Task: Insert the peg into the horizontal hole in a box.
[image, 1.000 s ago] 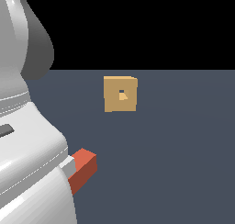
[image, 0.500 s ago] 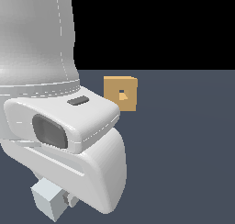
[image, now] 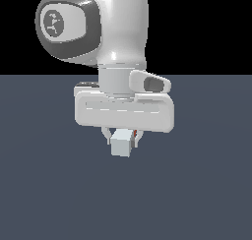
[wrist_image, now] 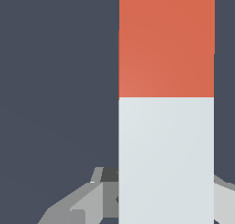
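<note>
The white, smooth-shelled arm's gripper (image: 122,137) clasps the long square-section peg (image: 121,145) between its grey fingers (image: 106,134) above the flat slate-blue counter (image: 206,185); end-on it shows a pale square face; the wrist view shows its matte red-orange part adjoining the light-grey part (wrist_image: 166,159), sharp-edged and untextured.
</note>
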Action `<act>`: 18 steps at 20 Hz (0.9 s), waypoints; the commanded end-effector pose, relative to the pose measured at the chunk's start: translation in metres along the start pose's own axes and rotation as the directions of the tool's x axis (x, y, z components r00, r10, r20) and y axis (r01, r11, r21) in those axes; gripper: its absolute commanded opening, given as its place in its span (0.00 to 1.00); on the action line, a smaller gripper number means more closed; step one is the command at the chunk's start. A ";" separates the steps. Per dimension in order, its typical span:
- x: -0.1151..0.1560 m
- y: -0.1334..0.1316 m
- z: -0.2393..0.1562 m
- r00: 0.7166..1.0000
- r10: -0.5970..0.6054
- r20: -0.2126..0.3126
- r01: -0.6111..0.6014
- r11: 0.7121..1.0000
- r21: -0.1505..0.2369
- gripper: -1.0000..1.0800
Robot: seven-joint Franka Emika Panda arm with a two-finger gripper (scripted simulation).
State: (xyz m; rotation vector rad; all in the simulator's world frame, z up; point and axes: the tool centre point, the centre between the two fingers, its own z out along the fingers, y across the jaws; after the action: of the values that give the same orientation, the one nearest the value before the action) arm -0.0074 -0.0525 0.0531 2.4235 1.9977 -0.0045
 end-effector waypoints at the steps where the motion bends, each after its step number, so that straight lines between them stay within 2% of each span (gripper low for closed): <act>1: 0.039 0.010 -0.008 0.997 -0.073 0.000 0.073 0.997 -0.002 0.00; 5: 0.089 0.018 -0.017 0.986 -0.165 0.000 0.165 0.986 -0.002 0.00; 9: 0.125 0.020 -0.023 0.973 -0.230 -0.001 0.230 0.973 -0.002 0.00; 13: 0.146 0.021 -0.026 0.963 -0.269 -0.002 0.269 0.963 -0.002 0.00; 18: 0.153 0.021 -0.027 0.959 -0.282 -0.002 0.282 0.959 -0.002 0.00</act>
State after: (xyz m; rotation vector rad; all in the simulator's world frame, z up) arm 0.0409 0.0939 0.0785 2.1174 2.3229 -0.0021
